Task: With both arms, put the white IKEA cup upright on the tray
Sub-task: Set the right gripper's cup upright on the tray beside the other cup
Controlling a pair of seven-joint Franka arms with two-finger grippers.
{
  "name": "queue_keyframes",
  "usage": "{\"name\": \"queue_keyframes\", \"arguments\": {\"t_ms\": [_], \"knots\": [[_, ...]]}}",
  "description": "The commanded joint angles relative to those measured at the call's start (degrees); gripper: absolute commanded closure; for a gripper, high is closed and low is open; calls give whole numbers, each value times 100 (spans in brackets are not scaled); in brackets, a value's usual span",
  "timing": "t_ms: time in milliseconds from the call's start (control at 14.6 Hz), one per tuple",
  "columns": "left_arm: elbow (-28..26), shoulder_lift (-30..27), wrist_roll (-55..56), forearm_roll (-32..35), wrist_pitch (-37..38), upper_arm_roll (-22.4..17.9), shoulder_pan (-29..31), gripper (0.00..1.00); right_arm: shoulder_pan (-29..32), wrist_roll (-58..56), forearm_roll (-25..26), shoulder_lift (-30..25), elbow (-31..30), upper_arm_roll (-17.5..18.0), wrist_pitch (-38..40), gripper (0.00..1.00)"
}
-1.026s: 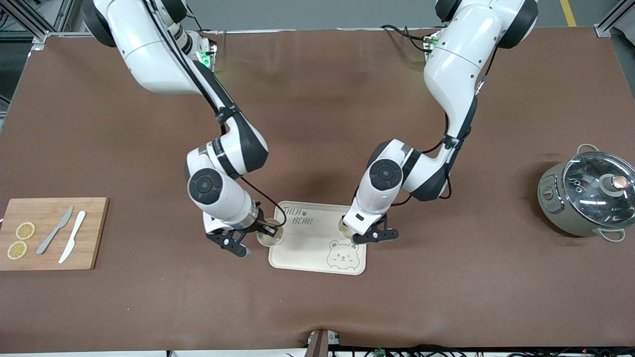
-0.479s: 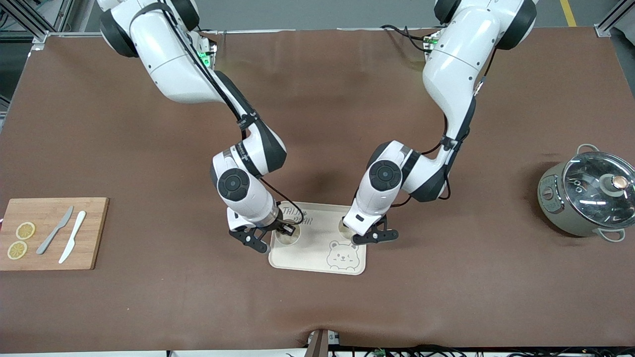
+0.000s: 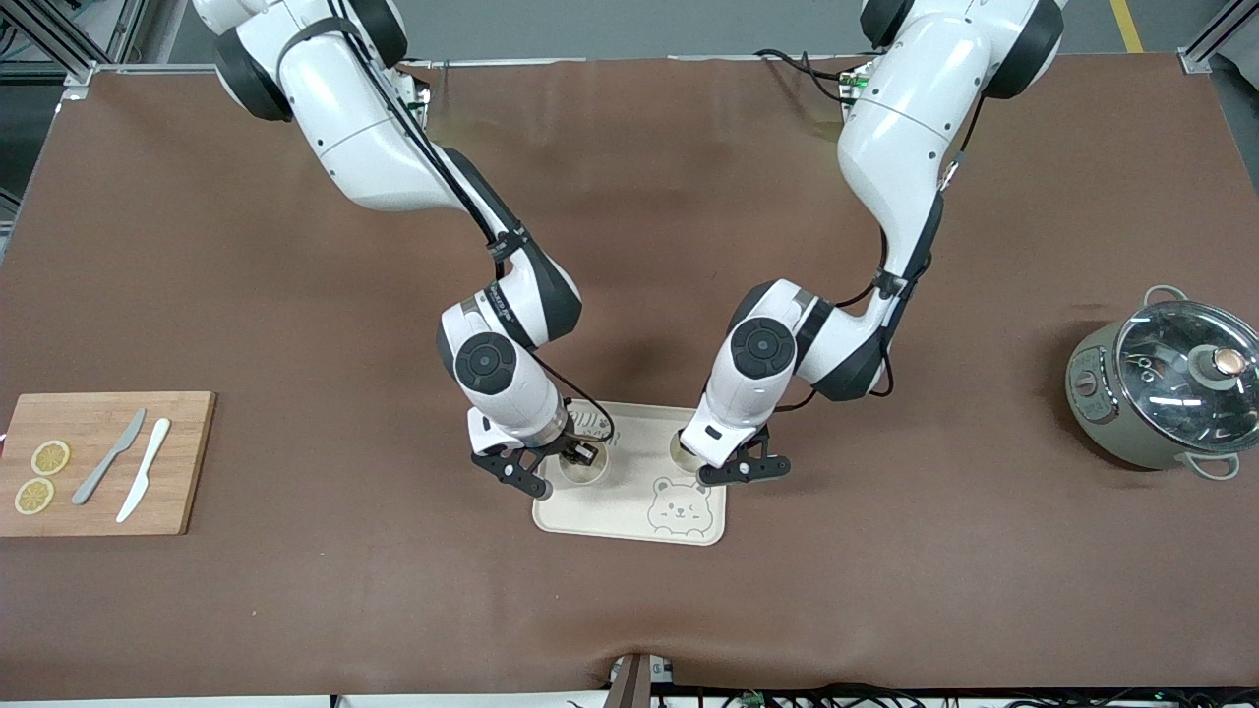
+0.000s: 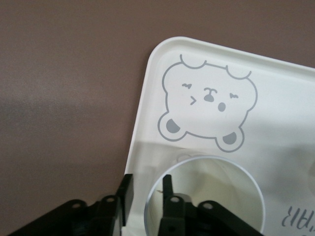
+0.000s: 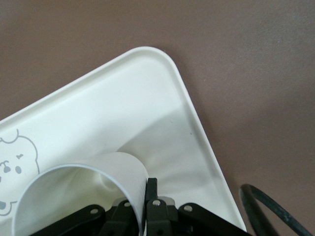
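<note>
Gripping one cup's (image 3: 582, 470) wall, right pincer (image 3: 539, 470) holds it over tray (image 3: 629, 511); left pincer (image 3: 740, 466), fingers apart, straddles 2nd cup's (image 3: 685, 450) rim.

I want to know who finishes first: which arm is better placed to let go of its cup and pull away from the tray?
Left. The left gripper has its fingers parted around the rim of its cup, which stands upright on the tray. The right gripper is clamped shut on the wall of its own cup.
</note>
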State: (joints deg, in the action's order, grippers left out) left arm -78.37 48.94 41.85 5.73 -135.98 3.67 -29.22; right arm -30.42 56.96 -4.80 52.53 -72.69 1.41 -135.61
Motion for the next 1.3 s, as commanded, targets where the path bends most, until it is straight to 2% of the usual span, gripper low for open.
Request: {"name": "queue_keyframes", "arguments": {"t_ms": [0,411,479,547,684,753,1232], "knots": [[120,19,209,174,-17,-86,-93,0,-87,158,93,134,185,-80,-35,100],[129,-253,315,157,413,-78,-76,0,-96,158,102,152,167,-80,-115,100],[129,-315,315,157,544,-77,-75,0,-96,158,102,152,158,-97,-115,94],[120,-376,315,148,659,-77,-67,0,-96,158,102,152,158,-106,-115,80],[111,-543,315,148,887,-69,-32,0,-87,158,102,152,158,-106,-106,23],[111,-639,307,148,1071,-60,-23,0,-79,158,102,152,158,-106,-106,0],[58,-1369,-175,104,1837,-33,460,0,-52,123,137,117,158,-106,-80,0]]}}
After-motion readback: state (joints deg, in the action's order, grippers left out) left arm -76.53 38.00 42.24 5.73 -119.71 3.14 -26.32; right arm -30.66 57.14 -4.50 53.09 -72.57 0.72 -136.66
